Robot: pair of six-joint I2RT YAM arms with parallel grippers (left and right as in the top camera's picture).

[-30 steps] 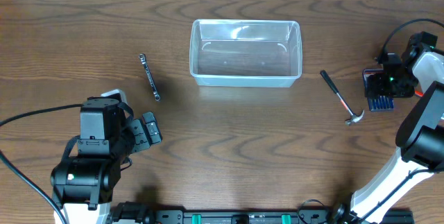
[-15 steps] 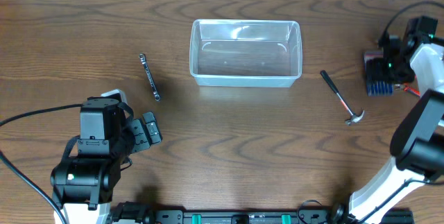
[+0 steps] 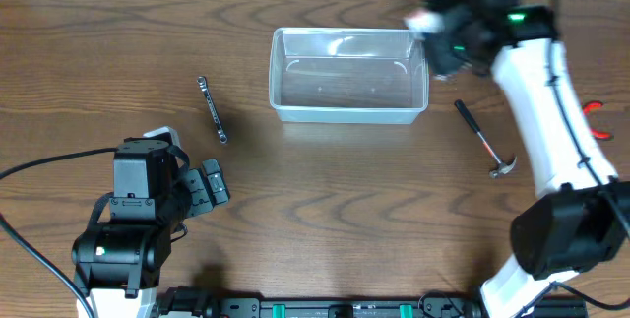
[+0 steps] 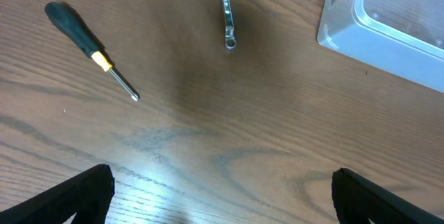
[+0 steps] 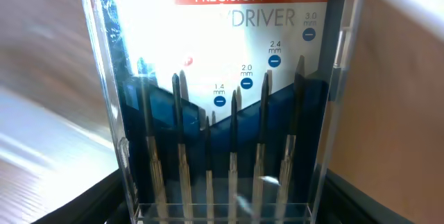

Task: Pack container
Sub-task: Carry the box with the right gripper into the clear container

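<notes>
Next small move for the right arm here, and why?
Probably shift the right claw left, over the middle of the container. It grips the precision screwdriver case but hangs by the container's far right corner, not yet squarely above the empty-looking interior.

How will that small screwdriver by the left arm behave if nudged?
Likely rolls: the screwdriver has a rounded handle and thin shaft, lying flat on the smooth table. Probably light and stiff, given its slim metal shaft.
</notes>
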